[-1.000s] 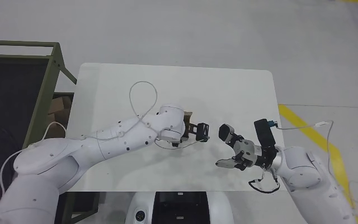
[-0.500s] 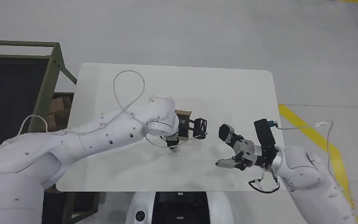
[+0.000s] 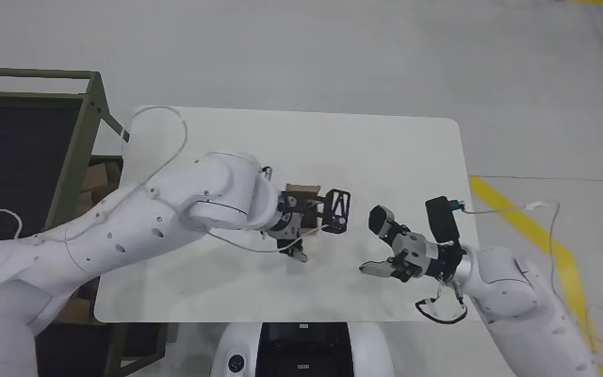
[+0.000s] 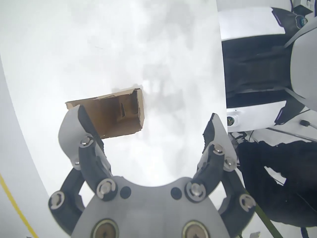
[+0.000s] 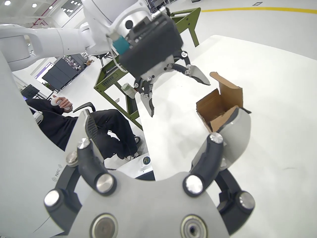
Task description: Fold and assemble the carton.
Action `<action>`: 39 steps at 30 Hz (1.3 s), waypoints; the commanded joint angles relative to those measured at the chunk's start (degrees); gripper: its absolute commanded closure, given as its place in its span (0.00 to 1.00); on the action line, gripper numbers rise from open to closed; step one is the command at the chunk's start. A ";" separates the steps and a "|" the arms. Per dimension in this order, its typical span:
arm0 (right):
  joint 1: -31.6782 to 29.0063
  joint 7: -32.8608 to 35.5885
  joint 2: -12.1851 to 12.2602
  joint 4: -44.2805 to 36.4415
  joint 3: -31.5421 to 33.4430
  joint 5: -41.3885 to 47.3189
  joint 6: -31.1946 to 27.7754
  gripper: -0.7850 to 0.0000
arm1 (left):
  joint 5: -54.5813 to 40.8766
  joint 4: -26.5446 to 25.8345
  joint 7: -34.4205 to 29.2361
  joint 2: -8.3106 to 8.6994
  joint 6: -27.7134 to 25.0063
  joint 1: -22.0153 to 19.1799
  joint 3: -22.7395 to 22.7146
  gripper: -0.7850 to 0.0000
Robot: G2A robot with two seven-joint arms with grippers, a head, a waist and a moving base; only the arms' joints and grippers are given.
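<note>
Top view: over the last second the left gripper (image 3: 334, 209) has spread wide, and risen well above the carton (image 3: 301, 192) standing on the table (image 3: 396, 151). It has apparently let go, so the folding looks unfinished. The right gripper (image 3: 377, 245) waits farther from the carton, open and empty.

Left wrist view: the jaws gape and hold nothing, and the carton (image 4: 111, 115) sits well below the fingers, one of them overlapping it in view.

Right wrist view: the carton (image 5: 218, 105) stands open-topped with one flap raised.

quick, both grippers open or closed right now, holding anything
Left gripper: open, high above the small brown cardboard carton, not gripping it.
Right gripper: open, empty.
</note>
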 commanded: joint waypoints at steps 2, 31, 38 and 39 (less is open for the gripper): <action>0.24 -0.27 -0.09 -0.41 -0.39 -0.82 2.53 0.00 | 0.04 -1.54 2.01 1.72 -0.39 2.19 -3.00 0.00; 6.30 7.58 -1.20 -3.21 -7.40 -13.40 32.77 0.00 | -10.09 -0.12 28.15 15.75 -0.02 36.94 -36.77 0.00; 6.30 7.58 -1.20 -3.21 -7.40 -13.40 32.77 0.00 | -10.97 -0.44 29.44 16.55 -0.96 40.12 -39.57 0.00; 6.30 7.58 -1.20 -3.21 -7.40 -13.40 32.77 0.00 | -10.97 -0.44 29.44 16.55 -0.96 40.12 -39.57 0.00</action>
